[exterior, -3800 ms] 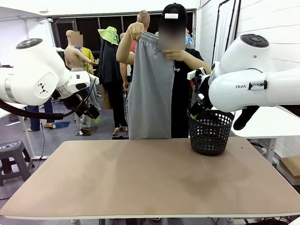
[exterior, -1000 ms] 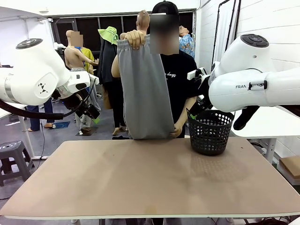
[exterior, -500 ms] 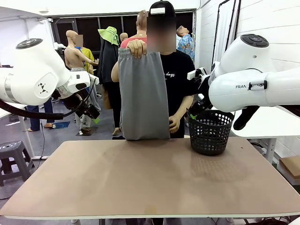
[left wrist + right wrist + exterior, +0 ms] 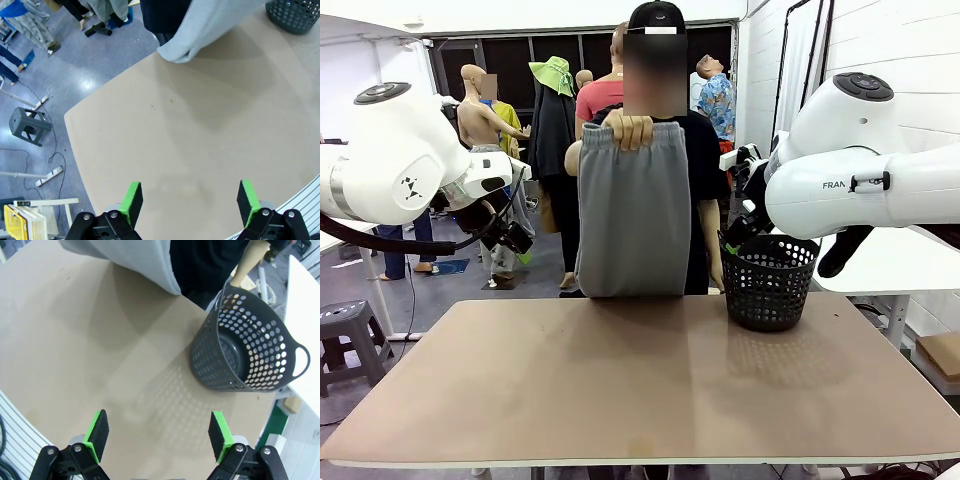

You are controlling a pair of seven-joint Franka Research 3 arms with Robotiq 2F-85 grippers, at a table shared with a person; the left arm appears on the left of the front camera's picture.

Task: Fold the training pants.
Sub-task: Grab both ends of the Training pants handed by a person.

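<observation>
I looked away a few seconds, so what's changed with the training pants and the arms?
The person lowered the training pants from head to chest height and now holds them up with one hand instead of two. The left claw and right claw, both open, and the black mesh basket stayed put.

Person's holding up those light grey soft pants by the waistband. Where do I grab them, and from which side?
Probably the hanging lower edge of the light grey soft-fabric training pants, near the far edge of the brown table: it hangs free, while the person's hand holds the waistband. Come in level from the robot's side, left gripper open.
</observation>
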